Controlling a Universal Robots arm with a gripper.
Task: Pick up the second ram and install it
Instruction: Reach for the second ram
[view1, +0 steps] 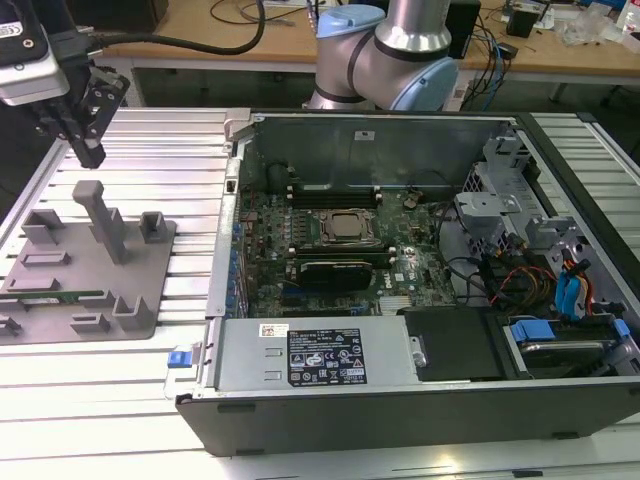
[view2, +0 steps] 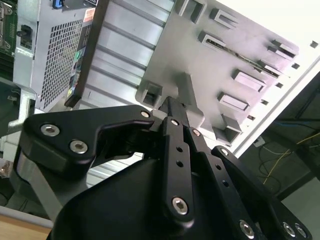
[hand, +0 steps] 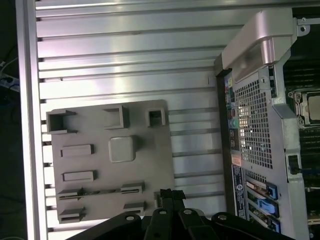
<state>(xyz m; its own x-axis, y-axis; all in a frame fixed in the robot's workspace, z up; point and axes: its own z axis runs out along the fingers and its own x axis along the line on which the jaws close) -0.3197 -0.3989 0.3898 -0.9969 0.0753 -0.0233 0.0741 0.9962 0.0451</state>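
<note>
Over on the exterior view's left, the gripper (view1: 90, 152) is hanging well above the grey fixture tray (view1: 150, 285). Its fingers are pinched together with nothing between them, and both wrist views are showing the tips meeting too.

The second ram (view1: 60, 296) is sitting low in the tray's holders, along the side of the tray nearest the exterior camera. It's apart from the gripper, not touched at all.

So I'm reading this as the approach part of the pick-up, with the grab not started and no installing going on. To get hold of that stick, I'd say the fingers need to be spread first. Then they need lining up across its thin width and coming down straight between the little holders at its ends.

Room-wise, it's looking a bit fiddly:
- The tall post (view1: 105, 215) is standing almost under the gripper, with smaller blocks dotted around it.
- The open computer case's side wall (view1: 238, 190) is rising just past the tray on the exterior view's right, with a strip of ribbed aluminium table (view1: 190, 300) between them.
- Inside the case, the memory slots (view1: 330, 190) are lying just beside the processor socket (view1: 345, 228), with the black card (view1: 335, 272) on the socket's other side.
- Above the tray there's plenty of open air.
</note>
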